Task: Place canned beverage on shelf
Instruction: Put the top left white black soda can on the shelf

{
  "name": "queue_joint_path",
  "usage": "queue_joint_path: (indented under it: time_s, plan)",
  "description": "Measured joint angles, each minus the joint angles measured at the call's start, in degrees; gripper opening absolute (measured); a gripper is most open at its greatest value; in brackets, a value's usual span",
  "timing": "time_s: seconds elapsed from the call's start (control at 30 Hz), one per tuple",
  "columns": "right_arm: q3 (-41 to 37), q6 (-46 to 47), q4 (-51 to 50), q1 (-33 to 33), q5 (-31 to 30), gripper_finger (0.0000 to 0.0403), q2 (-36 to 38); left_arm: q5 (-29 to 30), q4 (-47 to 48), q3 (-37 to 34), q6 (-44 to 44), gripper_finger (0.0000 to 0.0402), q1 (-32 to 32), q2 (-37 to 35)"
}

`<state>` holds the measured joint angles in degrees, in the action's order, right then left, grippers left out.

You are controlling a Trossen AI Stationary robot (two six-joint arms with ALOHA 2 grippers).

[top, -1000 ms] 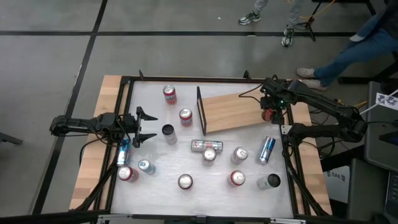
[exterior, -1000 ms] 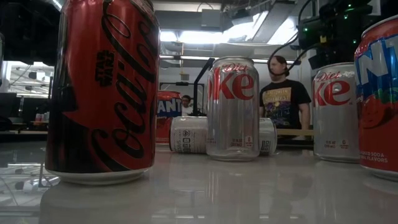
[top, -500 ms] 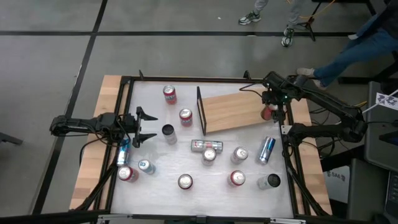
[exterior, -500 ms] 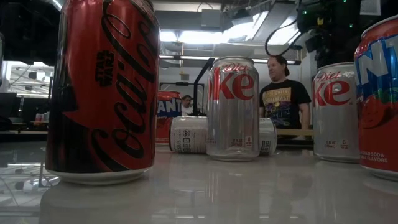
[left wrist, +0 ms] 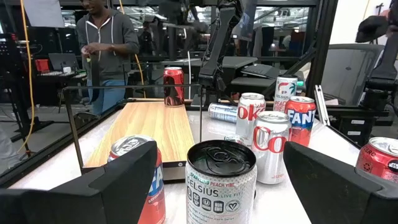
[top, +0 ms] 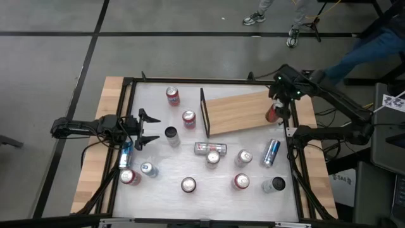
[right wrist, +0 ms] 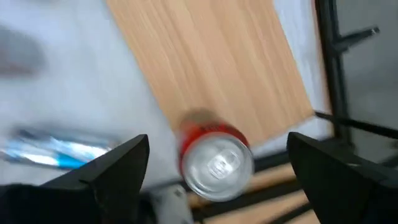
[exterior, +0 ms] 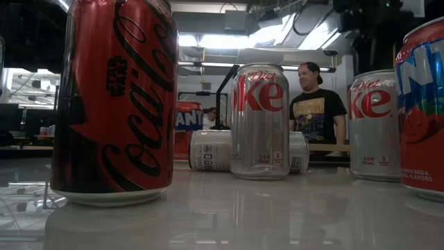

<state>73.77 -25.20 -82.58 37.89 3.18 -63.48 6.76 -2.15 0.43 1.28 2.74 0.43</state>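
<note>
Both right jaws spread wide above red can standing on shelf

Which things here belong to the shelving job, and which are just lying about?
Job:
- red can upright on the shelf's end
- shelf
- right gripper, open above that can

Lying about:
- black can
- toppled silver can
- blue can
- left gripper, open, waiting at the table's left
</note>
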Motion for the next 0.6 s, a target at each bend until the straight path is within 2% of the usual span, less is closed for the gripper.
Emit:
queue_joint_path:
  time_s: [0.3, 0.6]
  plan:
    - [1.7, 11.9, 3.7, 0.0, 13.0, 0.037, 0.0, 0.0, -4.3, 0.0, 0.0, 0.0345, 0.0, 0.0]
    - [1.7, 15.8, 7.8, 0.0, 14.5, 0.037, 0.0, 0.0, -12.5, 0.0, 0.0, 0.0345, 0.0, 0.0]
